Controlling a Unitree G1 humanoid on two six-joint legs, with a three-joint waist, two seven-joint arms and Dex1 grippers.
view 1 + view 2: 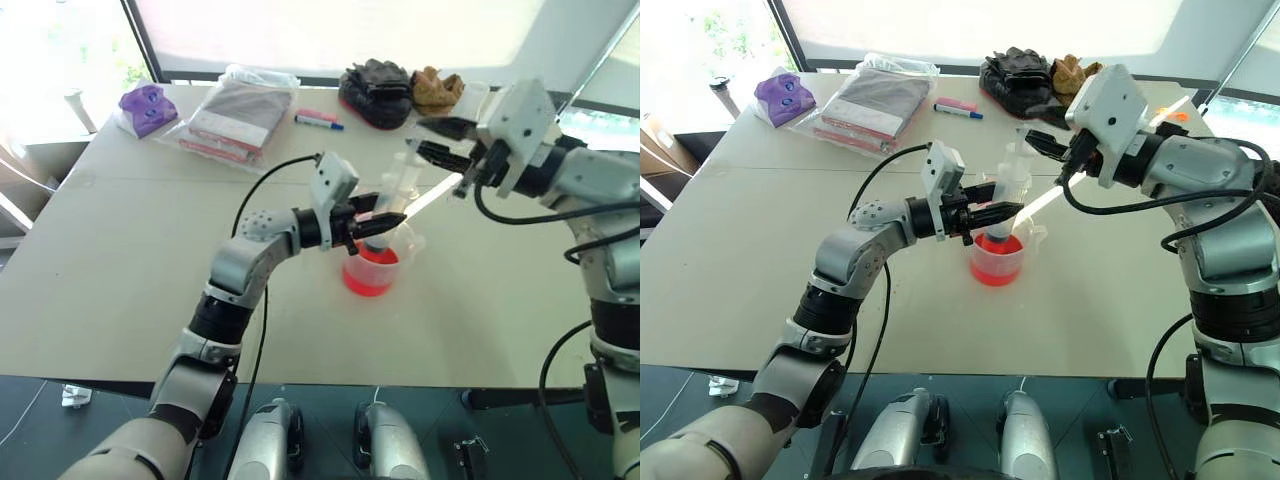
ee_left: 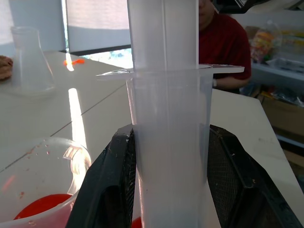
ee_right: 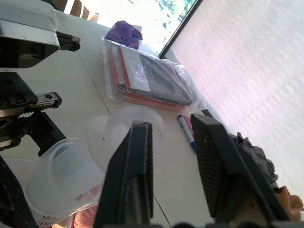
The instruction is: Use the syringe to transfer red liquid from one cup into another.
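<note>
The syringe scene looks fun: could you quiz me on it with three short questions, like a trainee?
1. True or false: the left gripper holds the syringe upright over a beaker.
2. The red liquid sits in: A) a beaker, B) the flask, C) the plastic bag.
3. Fill in: the right gripper's jaws stand ____, holding nothing.

Key: 1 true; 2 A; 3 open.

syringe (image 1: 1012, 175): 1 | beaker (image 1: 997, 258): 2 | marker pen (image 1: 958, 109): 1 | flask (image 2: 30, 59): 1
</note>
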